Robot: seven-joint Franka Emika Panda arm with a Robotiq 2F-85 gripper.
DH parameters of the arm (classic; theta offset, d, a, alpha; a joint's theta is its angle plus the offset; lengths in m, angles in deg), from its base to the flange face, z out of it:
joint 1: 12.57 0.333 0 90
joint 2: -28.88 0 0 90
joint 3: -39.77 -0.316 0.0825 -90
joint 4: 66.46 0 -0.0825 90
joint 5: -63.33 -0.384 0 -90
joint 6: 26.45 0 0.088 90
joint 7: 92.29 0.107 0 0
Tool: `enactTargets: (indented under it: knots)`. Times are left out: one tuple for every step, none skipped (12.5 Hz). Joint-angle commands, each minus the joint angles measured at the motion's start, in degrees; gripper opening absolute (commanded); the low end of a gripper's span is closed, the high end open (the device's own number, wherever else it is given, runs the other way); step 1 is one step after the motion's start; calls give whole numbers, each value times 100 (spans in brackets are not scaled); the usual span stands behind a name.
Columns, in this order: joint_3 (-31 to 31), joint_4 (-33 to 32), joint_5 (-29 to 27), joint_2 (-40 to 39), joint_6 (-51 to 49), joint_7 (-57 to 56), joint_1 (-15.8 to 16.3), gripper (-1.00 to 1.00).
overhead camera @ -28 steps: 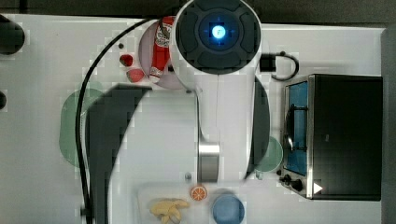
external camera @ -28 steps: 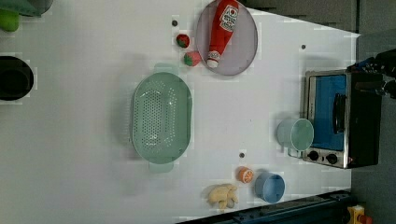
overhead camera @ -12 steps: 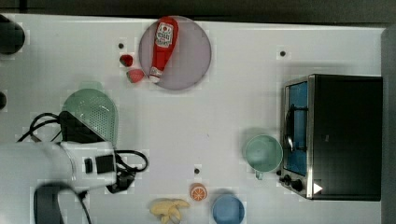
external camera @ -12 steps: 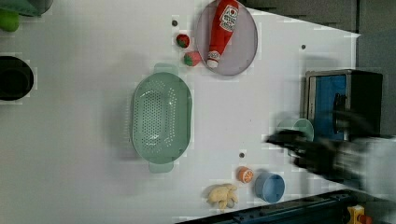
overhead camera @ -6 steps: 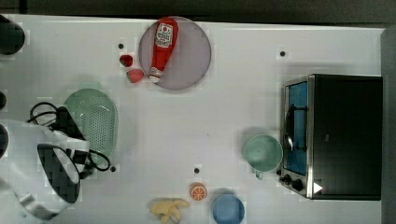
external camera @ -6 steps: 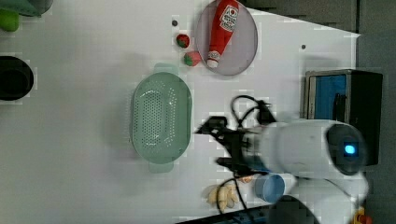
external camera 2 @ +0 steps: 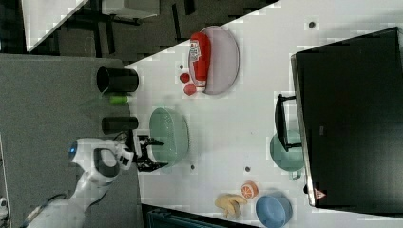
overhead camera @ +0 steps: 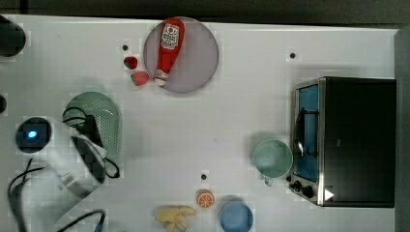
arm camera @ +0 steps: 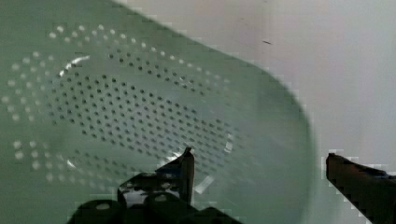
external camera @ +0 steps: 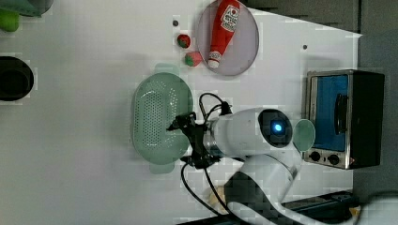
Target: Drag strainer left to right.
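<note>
Since the earlier frames your arm has swung away from the oven side and down to the strainer (external camera: pixel 157 117), which has kept its place on the worktop (external camera: pixel 84 154).

Your pincer (external camera: pixel 185 140) stands wide and released, with nothing in it. In the wrist view one finger (arm camera: pixel 184 170) hangs over the holed bowl and the other lies beyond the rim, so the strainer's wall sits between them; you cannot tell whether either finger touches it.

Count what lies around the pincer, going by the left view:
- one strainer, directly at the fingertips
- one plate (external camera: pixel 244 51), well beyond the strainer's far end, with one ketchup bottle (external camera: pixel 223 30) lying on it
- two strawberries (external camera: pixel 187 49) just beside that plate
- one oven (external camera: pixel 345 119) behind the arm
- one cup (external camera: pixel 305 133) near the oven, partly behind the arm

In the top view you also have one blue bowl (overhead camera: pixel 236 217), one orange slice (overhead camera: pixel 206 198) and one banana bunch (overhead camera: pixel 174 215), all well apart from the pincer.
</note>
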Motion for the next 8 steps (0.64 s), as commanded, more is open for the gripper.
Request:
enactTargets:
  knots:
    - [171, 123, 81, -353, 661, 805, -44, 100]
    - [265, 123, 161, -502, 793, 805, -3, 100]
    - [384, 124, 226, -627, 882, 803, 46, 100]
    - [509, 130, 271, -731, 962, 806, 104, 100]
    - [628, 131, 272, -810, 1060, 804, 159, 100]
    - [736, 124, 272, -855, 1142, 803, 192, 100]
    - [805, 110, 272, -858, 1156, 806, 196, 100]
    - [842, 88, 271, -847, 1156, 804, 190, 100]
